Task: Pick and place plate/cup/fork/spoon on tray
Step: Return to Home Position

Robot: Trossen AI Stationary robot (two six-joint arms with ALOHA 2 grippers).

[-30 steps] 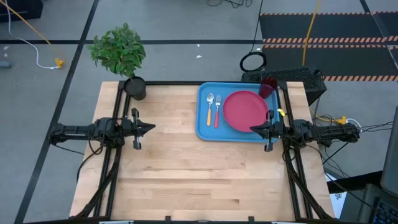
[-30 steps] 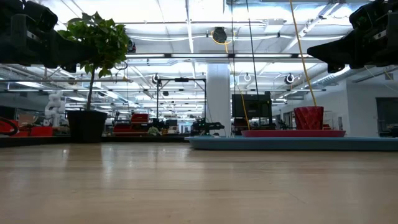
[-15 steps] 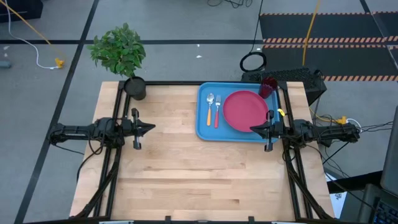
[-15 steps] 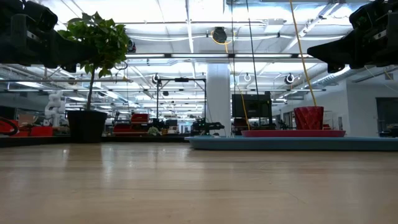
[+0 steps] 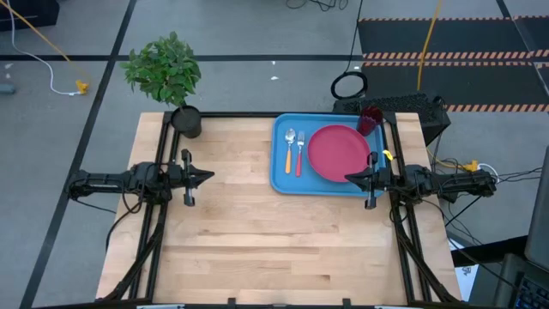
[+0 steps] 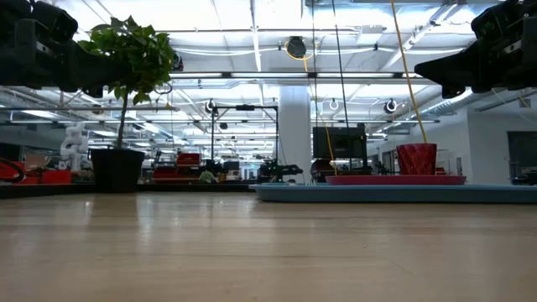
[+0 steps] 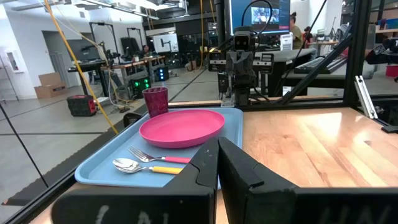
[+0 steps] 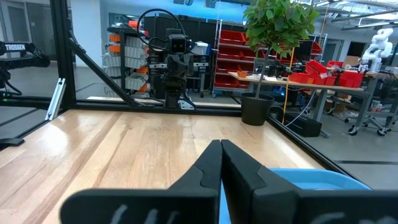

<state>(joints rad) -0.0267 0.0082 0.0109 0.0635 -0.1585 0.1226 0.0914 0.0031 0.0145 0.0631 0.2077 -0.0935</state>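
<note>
**A full setting at the far right corner**

The blue tray (image 5: 281,177) lies at the table's (image 5: 257,240) far right. On it the pink plate (image 5: 338,153) sits flat, and the dark red cup (image 5: 370,119) stands upright at the plate's far right rim. Spoon (image 5: 290,148) and fork (image 5: 300,154) lie side by side to the plate's left, spoon outermost. Their long axes run far to near, heads toward the far edge and handles toward the near one.

The right gripper (image 5: 350,178) hovers over the tray's near right part, just beside the plate's rim, fingers pressed together. The left gripper (image 5: 208,177) — fingers also together — hangs over bare wood at the left, well apart from the tray.

The low view hides the cutlery behind the tray's rim; the left wrist view shows all four pieces.
</note>
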